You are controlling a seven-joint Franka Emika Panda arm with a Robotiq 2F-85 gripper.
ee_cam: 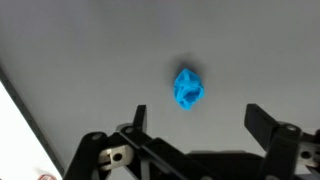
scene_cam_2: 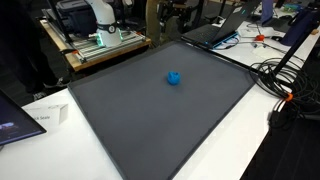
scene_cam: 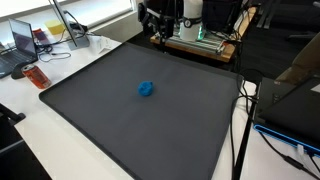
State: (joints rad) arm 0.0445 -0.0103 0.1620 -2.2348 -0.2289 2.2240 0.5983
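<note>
Our black gripper (ee_cam: pixel 199 120), jaws spread wide, hangs well clear of a small crumpled blue lump (ee_cam: pixel 188 88) on the smooth dark-grey mat (ee_cam: pixel 90 50).

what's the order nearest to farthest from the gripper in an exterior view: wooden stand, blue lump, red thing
From the gripper in an exterior view:
1. wooden stand, beside it at the mat's far edge
2. blue lump, mid mat
3. red thing, white table off the mat's left corner
</note>
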